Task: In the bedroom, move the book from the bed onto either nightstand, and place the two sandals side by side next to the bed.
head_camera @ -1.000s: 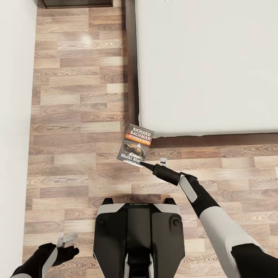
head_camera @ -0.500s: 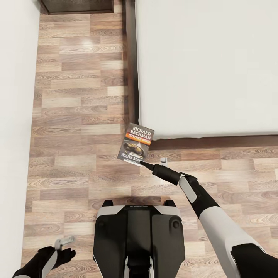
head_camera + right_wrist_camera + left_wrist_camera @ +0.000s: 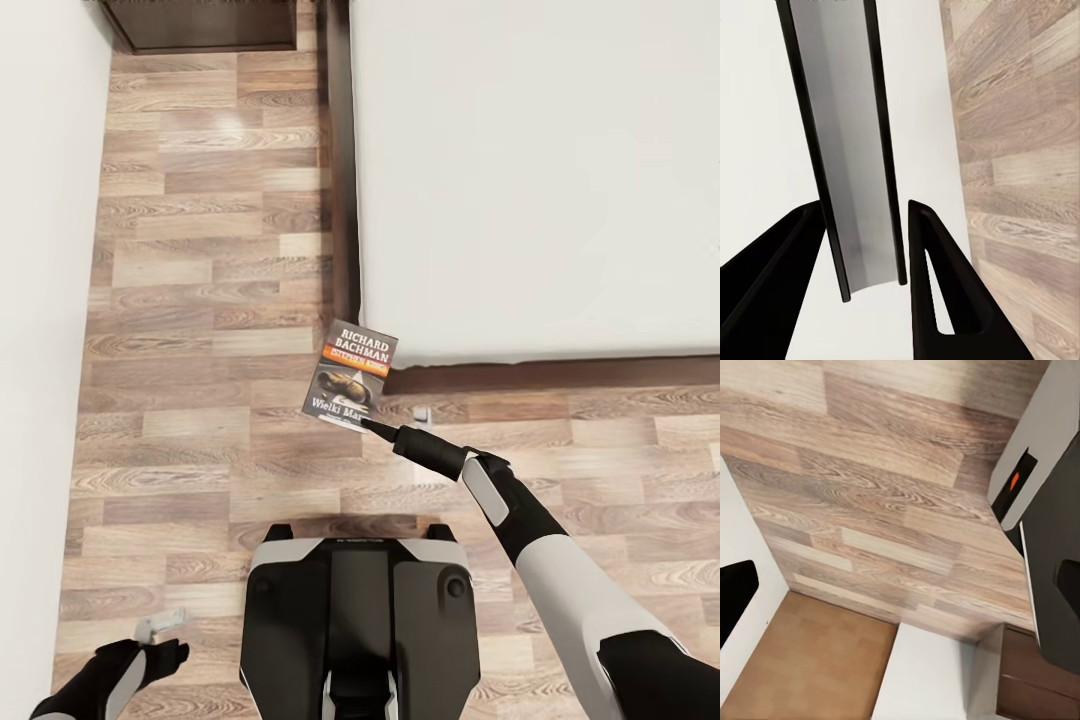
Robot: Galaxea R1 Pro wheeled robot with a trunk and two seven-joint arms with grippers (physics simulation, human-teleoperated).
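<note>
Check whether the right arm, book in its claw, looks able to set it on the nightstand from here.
Probably not yet. The right claw grips the book near the bed's corner, while the nightstand stands far up the bare floor. Nothing blocks the aisle, so rolling forward looks needed.

Open floor between wall and bed, seemingly unobstructed.

My view is bright and evenly lit, with soft, diffuse light. A pale glare patch sits on the floor boards near the top. The mattress is nearly washed out, flat white. A faint shadow lies under my base. Edges are sharp everywhere, though my wrist pictures look slightly soft up close.
</note>
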